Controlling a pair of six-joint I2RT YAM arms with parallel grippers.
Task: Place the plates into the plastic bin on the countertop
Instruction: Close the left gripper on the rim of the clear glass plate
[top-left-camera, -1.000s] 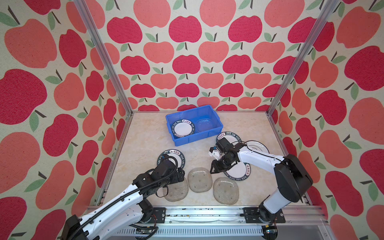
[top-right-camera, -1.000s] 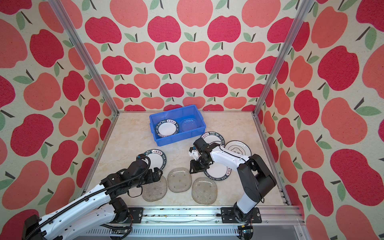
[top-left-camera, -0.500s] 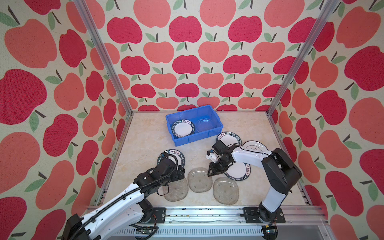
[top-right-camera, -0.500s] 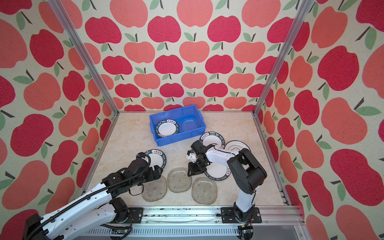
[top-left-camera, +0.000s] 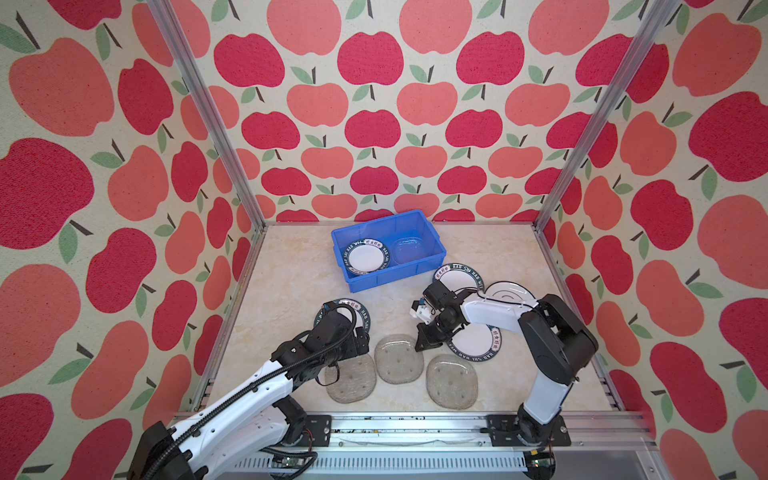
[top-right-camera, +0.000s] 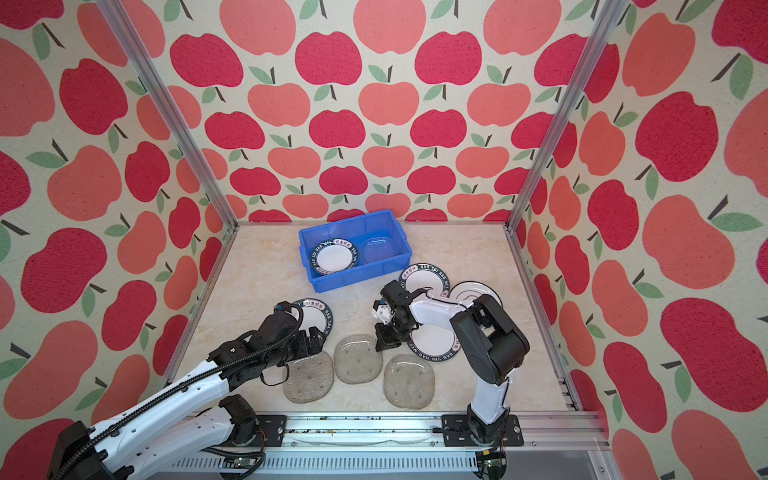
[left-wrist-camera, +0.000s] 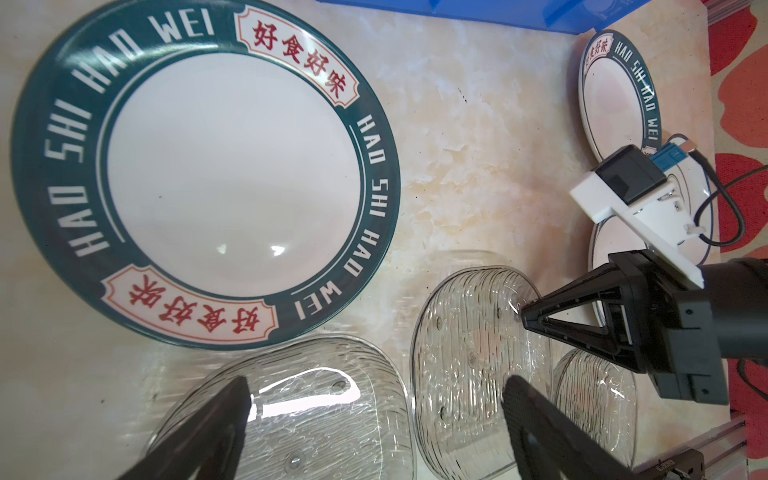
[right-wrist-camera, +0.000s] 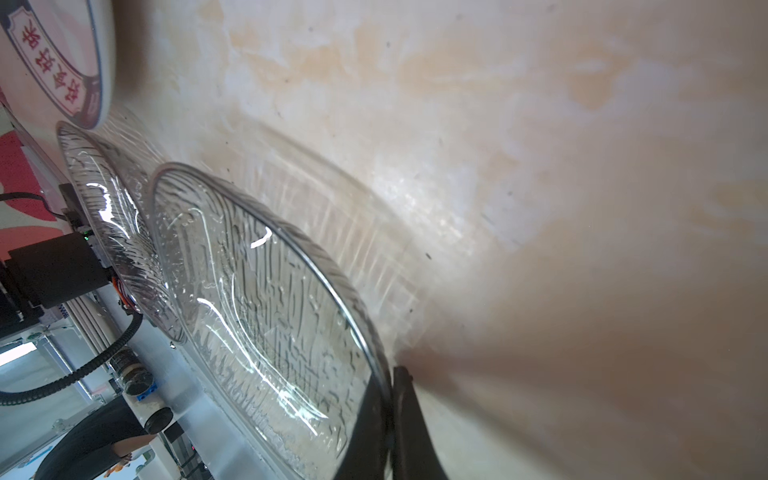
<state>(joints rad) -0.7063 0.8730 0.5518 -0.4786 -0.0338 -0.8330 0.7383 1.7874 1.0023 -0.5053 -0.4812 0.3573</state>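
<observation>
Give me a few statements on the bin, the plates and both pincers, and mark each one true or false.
1. The blue bin holds a green-rimmed round plate and a clear glass plate. True.
2. The right pincer stands open, clear of every plate. False: it is shut on the rim of the middle glass plate.
3. The left pincer grips a round plate. False: it is open above the leftmost glass plate and holds nothing.
4. With the rightmost glass plate, three glass plates lie on the countertop. True.
</observation>
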